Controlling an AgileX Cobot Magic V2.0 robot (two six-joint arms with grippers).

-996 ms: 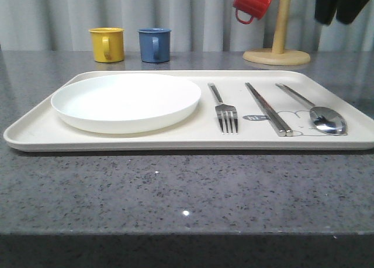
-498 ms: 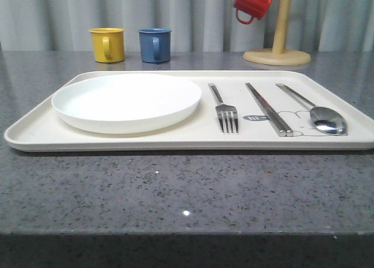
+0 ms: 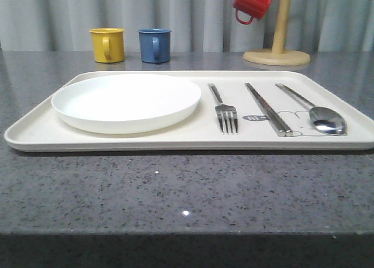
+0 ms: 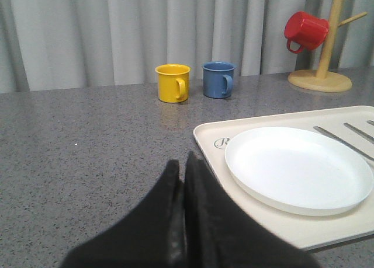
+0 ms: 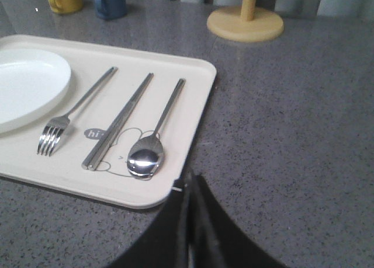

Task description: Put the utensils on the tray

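A: The cream tray (image 3: pixel 146 141) sits flat on the grey speckled tabletop (image 3: pixel 175 192), and everything is on it. The round white plate (image 3: pixel 125 101) takes the nine o'clock half in the front view.

B: And toward three o'clock, a neat row: the fork (image 3: pixel 225 111), then the pair of chopsticks (image 3: pixel 267 108), then the spoon (image 3: pixel 318 113), side by side and apart from one another, handles pointing to twelve o'clock.

A: The chopstick tips lie just past the grey "hi" bubble (image 3: pixel 253 117), and the spoon bowl rests on the rabbit drawing (image 5: pixel 120 157).

B: What about the hands?

A: In the left wrist view, the left hand (image 4: pixel 182 180) has its dark fingers pressed together with nothing between them, over bare tabletop just beside the tray's edge near the plate.

B: Same with the right hand (image 5: pixel 190 192): fingers closed flat against each other, holding nothing, just outside the tray's rounded corner by the spoon.

A: Back at twelve o'clock, well apart from the tray, stand a yellow mug (image 3: pixel 107 44) and a blue mug (image 3: pixel 155 44), near each other, with a red mug (image 3: pixel 252 2) hanging on the wooden mug tree (image 3: pixel 277 46).
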